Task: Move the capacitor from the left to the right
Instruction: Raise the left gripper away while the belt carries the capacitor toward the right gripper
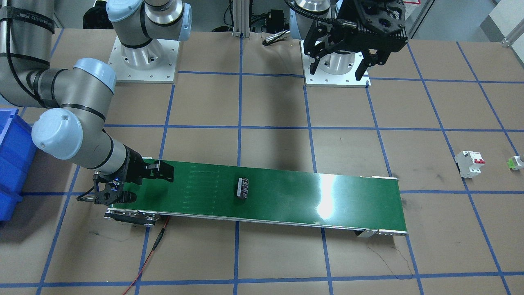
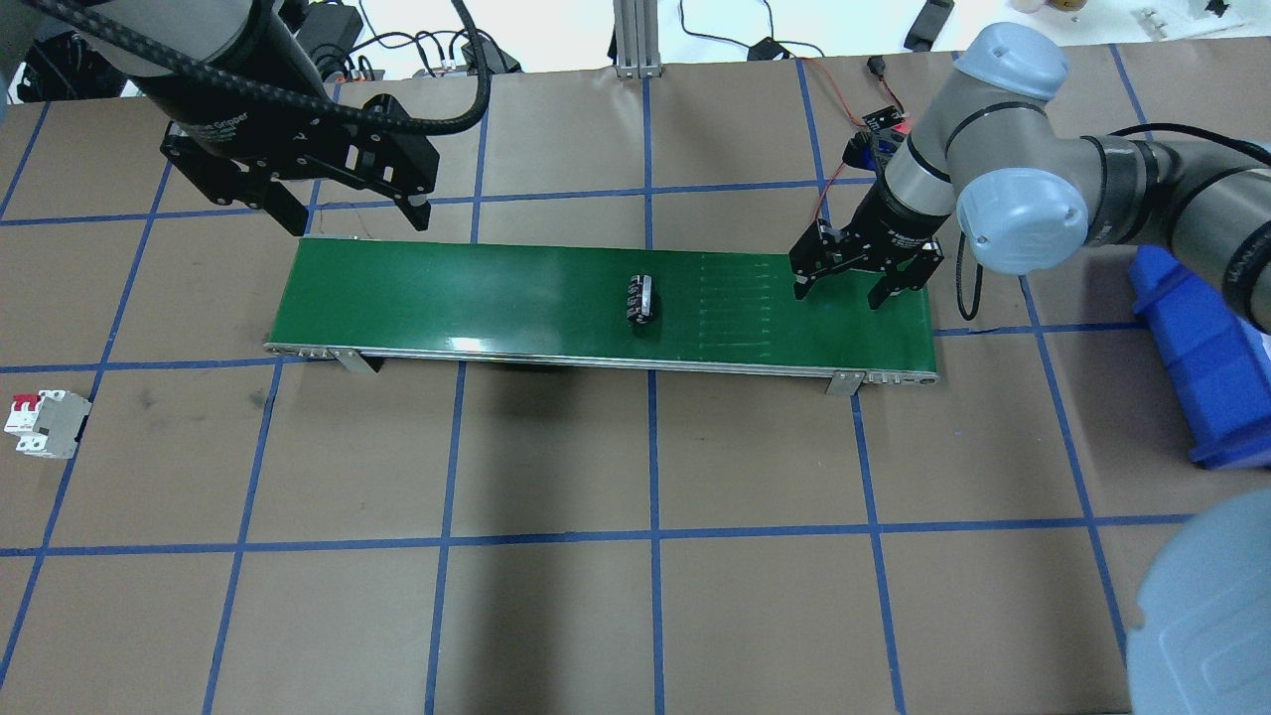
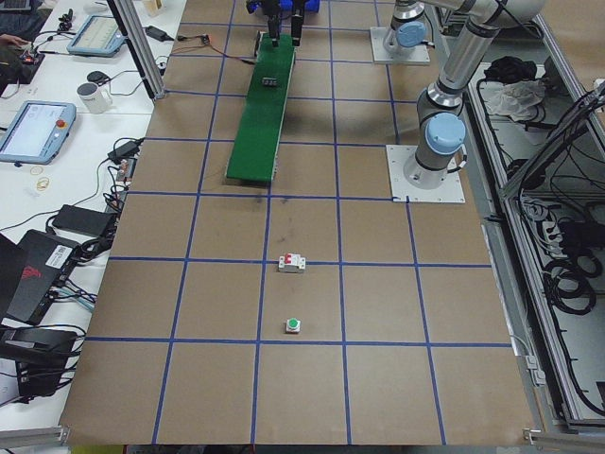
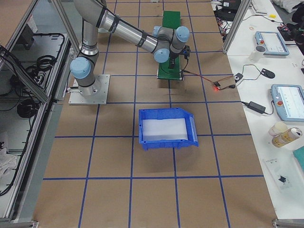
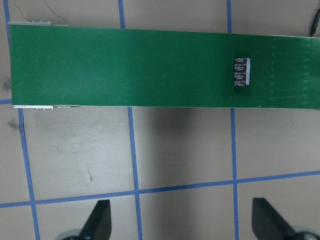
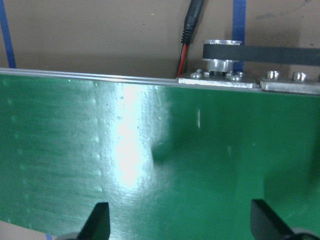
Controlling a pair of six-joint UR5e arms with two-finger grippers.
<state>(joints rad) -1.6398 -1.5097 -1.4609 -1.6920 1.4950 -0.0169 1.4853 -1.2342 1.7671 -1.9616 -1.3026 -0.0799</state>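
The capacitor [image 1: 242, 188], a small dark cylinder with pale markings, lies on its side near the middle of the green conveyor belt [image 1: 307, 196]. It also shows in the overhead view [image 2: 638, 299] and the left wrist view [image 5: 241, 71]. My left gripper [image 2: 357, 214] is open and empty, high above the table beside the belt's left end [image 1: 337, 69]. My right gripper [image 2: 840, 294] is open and empty, low over the belt's right end [image 1: 141, 184], well apart from the capacitor. The right wrist view shows only bare belt [image 6: 150, 165] between its fingers.
A white breaker with red switches [image 1: 470, 163] and a small green-and-white part [image 1: 515, 162] lie on the table off the belt's left end. A blue bin [image 2: 1201, 357] stands beyond the belt's right end. A red wire [image 1: 151, 250] runs from the belt's motor end.
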